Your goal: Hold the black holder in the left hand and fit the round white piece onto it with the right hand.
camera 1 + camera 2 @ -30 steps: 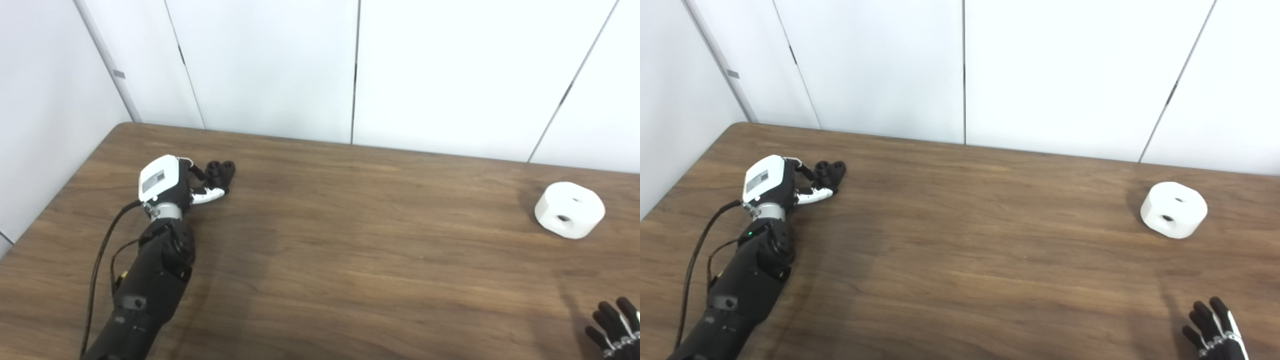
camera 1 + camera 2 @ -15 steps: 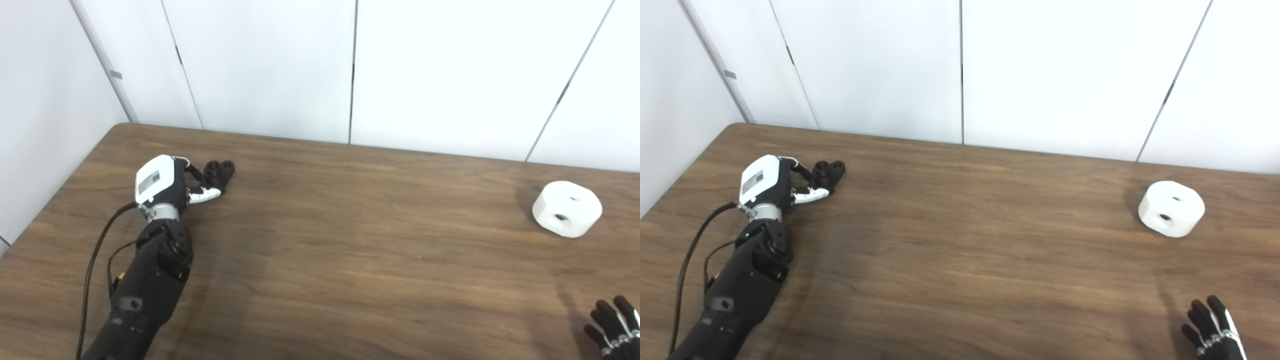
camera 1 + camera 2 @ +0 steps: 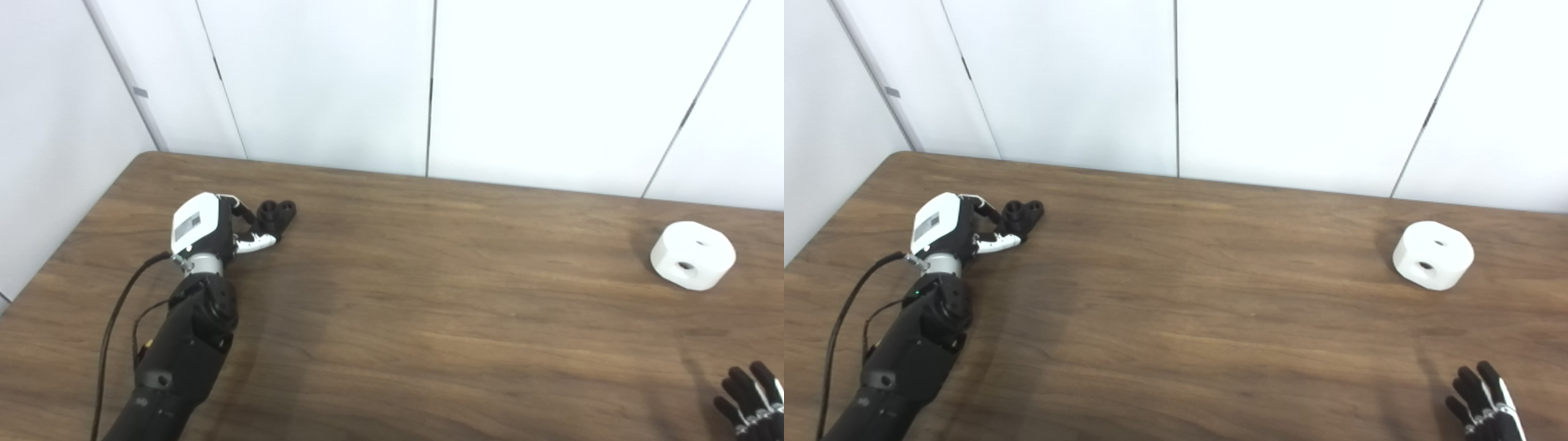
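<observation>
The black holder (image 3: 277, 213) lies on the wooden table (image 3: 429, 294) at the far left, its two round sockets facing up. My left hand (image 3: 205, 229) has its fingers (image 3: 240, 211) and white-tipped thumb closed round the holder's near end. The round white piece (image 3: 693, 255), with two holes in it, sits alone on the table at the far right. My right hand (image 3: 1485, 401) shows only at the bottom right corner, fingers spread, holding nothing, well short of the white piece.
White wall panels (image 3: 429, 86) stand right behind the table's far edge. The table's left edge (image 3: 73, 233) runs close to my left arm, with a black cable (image 3: 116, 312) hanging beside the forearm.
The left hand and the black holder have shifted slightly right along the table together. The whole picture has drifted a little left. The right hand has stayed put.
</observation>
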`<state>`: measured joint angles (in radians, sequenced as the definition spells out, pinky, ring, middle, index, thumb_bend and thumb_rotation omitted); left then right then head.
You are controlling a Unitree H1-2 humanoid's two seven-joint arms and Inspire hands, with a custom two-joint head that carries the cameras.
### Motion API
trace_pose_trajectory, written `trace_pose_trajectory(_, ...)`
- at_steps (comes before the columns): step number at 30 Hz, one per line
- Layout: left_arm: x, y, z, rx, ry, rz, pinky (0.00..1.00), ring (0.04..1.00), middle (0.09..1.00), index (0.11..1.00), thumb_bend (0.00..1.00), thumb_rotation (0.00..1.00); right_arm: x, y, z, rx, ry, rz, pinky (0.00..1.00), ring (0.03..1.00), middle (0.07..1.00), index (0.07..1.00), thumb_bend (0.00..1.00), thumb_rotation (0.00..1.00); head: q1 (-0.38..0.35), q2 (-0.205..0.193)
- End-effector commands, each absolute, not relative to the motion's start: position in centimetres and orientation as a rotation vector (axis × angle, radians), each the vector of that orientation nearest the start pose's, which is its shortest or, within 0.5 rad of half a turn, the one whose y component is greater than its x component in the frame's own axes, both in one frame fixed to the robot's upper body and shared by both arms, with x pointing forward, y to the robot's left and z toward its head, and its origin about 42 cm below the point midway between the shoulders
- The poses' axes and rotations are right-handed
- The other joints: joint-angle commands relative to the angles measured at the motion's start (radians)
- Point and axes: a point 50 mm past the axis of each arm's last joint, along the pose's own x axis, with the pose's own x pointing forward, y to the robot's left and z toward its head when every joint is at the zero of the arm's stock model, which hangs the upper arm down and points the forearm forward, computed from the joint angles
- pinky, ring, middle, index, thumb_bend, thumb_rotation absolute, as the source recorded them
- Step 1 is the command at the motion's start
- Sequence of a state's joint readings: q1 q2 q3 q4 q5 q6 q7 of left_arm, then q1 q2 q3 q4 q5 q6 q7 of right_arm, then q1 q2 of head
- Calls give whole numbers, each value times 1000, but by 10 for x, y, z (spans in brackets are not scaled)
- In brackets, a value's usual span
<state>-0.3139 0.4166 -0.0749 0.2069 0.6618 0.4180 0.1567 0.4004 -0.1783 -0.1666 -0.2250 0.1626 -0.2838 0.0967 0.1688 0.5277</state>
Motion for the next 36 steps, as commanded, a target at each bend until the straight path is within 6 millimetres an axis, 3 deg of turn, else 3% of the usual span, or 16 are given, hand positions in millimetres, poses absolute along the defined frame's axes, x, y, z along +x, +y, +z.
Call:
trace_pose_trajectory(1, 383, 349, 174, 1118, 123, 354, 897, 831, 701, 487, 515, 51, 137, -315, 99, -98, -97, -105, 873, 920, 917, 942, 592, 1000, 0, 1)
trace_pose_trajectory(7, 370, 329, 170, 1111, 96, 244, 875, 837, 719, 488, 513, 52, 139, -313, 97, -98, -99, -97, 862, 921, 917, 937, 602, 1000, -9, 4)
trace_pose_trajectory(9, 364, 319, 168, 1108, 84, 205, 864, 840, 726, 488, 513, 55, 139, -312, 98, -90, -105, -81, 898, 941, 936, 958, 595, 1000, -9, 4)
trace_pose_trajectory(16, 343, 276, 155, 1110, 18, 27, 868, 820, 720, 489, 510, 56, 141, -309, 100, -72, -85, -78, 929, 950, 949, 974, 605, 1000, -19, 16)
trace_pose_trajectory(23, 320, 235, 151, 1114, -46, -141, 862, 812, 725, 488, 509, 58, 142, -303, 102, -72, -72, -93, 887, 923, 929, 958, 622, 1000, -52, 34)
trace_pose_trajectory(29, 303, 208, 159, 1108, -113, -254, 928, 836, 743, 489, 509, 56, 143, -297, 105, -71, -65, -106, 842, 888, 903, 933, 642, 1000, -94, 60)
trace_pose_trajectory(36, 278, 186, 157, 1064, -148, -362, 927, 830, 742, 490, 508, 55, 143, -293, 104, -65, -66, -109, 810, 872, 888, 913, 670, 1000, -141, 84)
